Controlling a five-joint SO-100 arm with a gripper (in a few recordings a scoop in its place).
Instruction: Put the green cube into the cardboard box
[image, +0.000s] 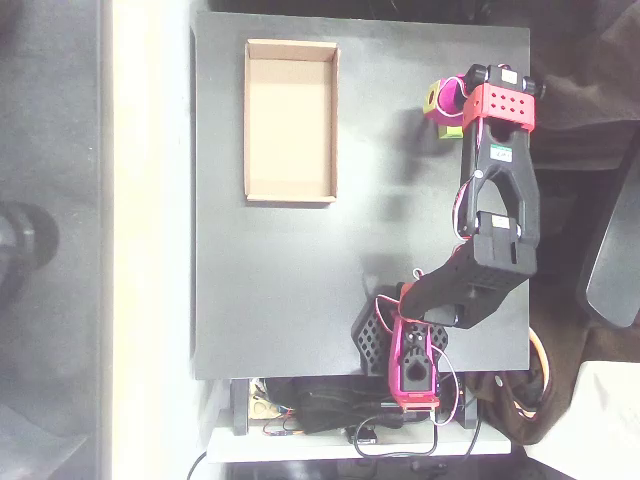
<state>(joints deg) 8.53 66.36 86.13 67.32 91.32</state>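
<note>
The cardboard box (290, 190) lies open on the black table, at the upper left in the overhead view, with a bare pale floor. A small piece of the green cube (453, 131) shows at the table's upper right, just under the arm's head. My gripper (443, 103), magenta with a small yellow patch, hangs right over the cube and hides most of it. From above I cannot make out how the jaws stand or whether they hold the cube. The box is well to the left of the gripper.
The black and red arm (497, 200) runs down the table's right side to its base (412, 350) at the lower edge. Cables and electronics (340, 415) sit below the table's front edge. A chair (610, 270) stands off to the right.
</note>
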